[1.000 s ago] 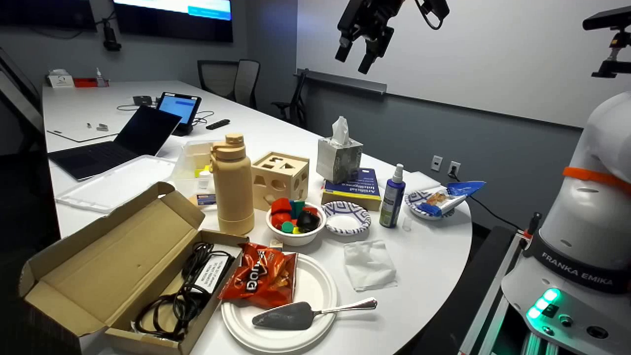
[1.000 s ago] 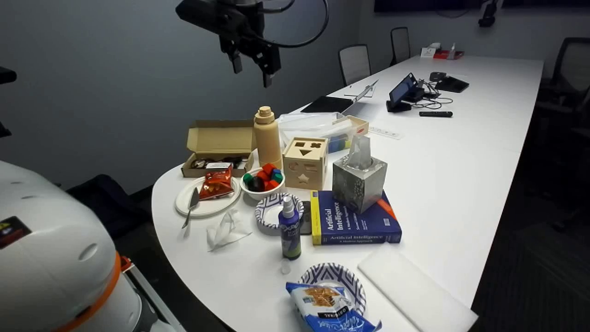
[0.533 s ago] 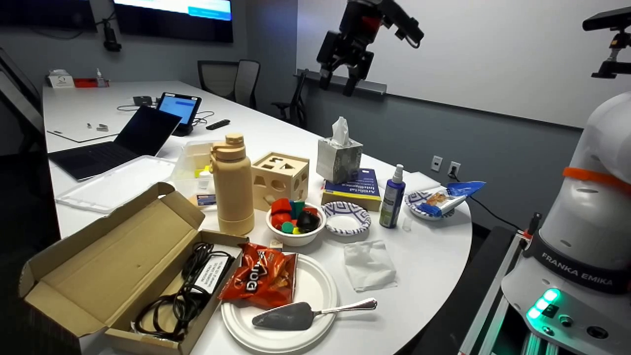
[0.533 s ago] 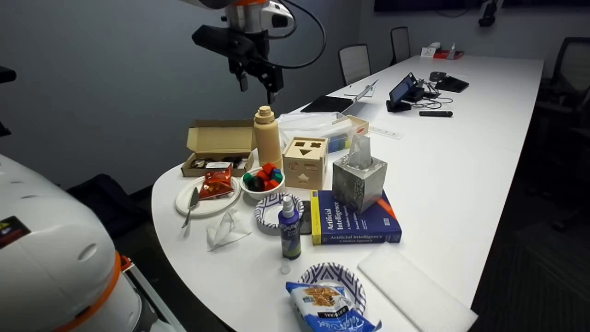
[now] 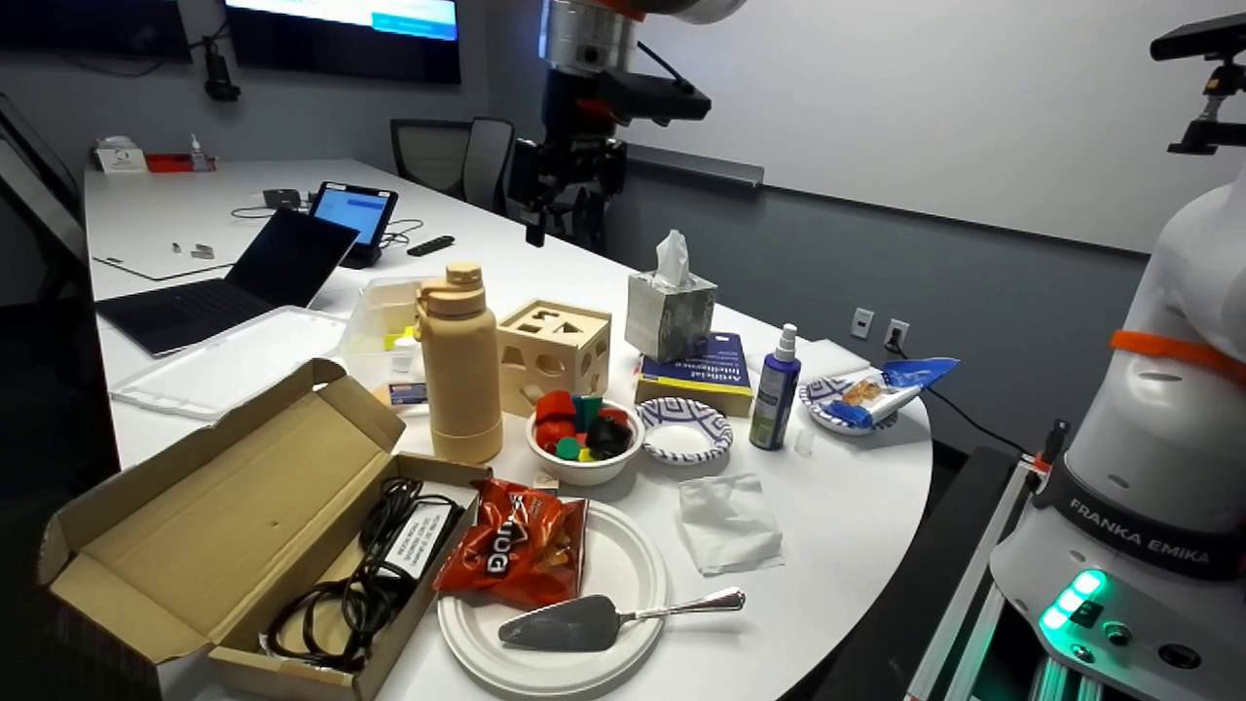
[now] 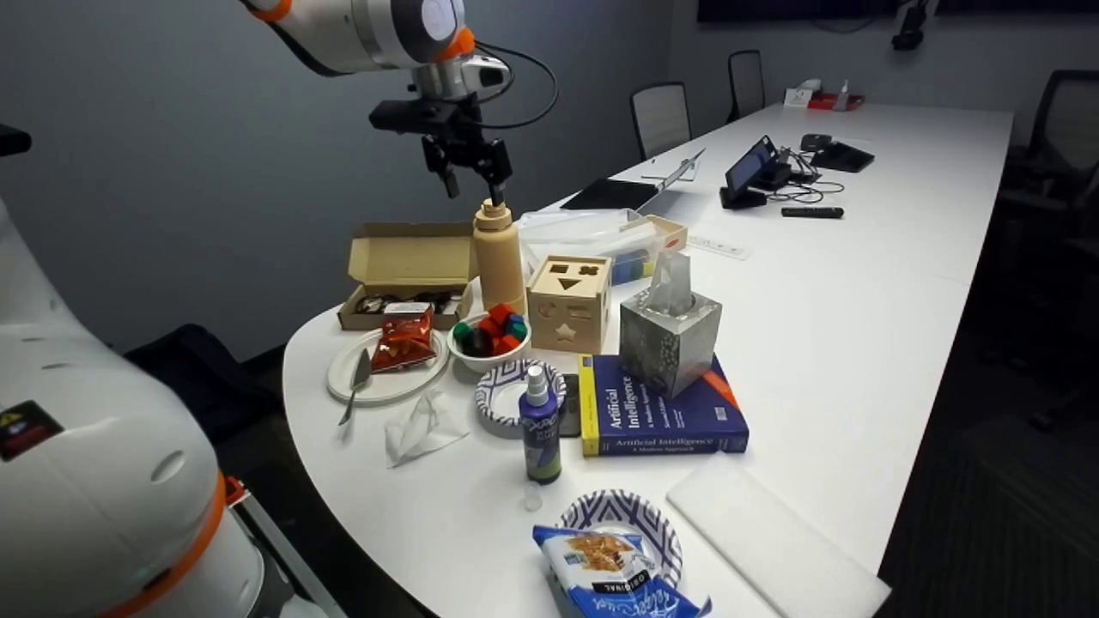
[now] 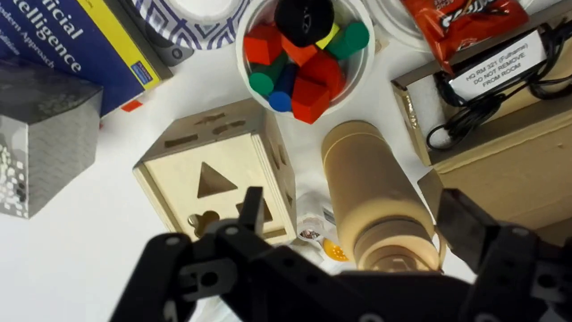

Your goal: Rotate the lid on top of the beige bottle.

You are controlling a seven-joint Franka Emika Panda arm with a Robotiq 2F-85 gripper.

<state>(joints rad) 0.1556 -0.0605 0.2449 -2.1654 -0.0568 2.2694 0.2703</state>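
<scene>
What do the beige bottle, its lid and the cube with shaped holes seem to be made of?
Beige bottle: probably powder-coated metal, from its even matte surface and soft highlights, though plastic is possible.
Lid: likely matte plastic, judging by its moulded look.
Cube with shaped holes: apparently smooth, pale wood, from its tan, board-like walls.

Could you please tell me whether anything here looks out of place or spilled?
Yes, mildly: a small clear piece, probably a cap, lies beside the spray bottle, whose nozzle is bare; a crumpled white tissue lies on the tabletop as if discarded. No spill shows.
</scene>
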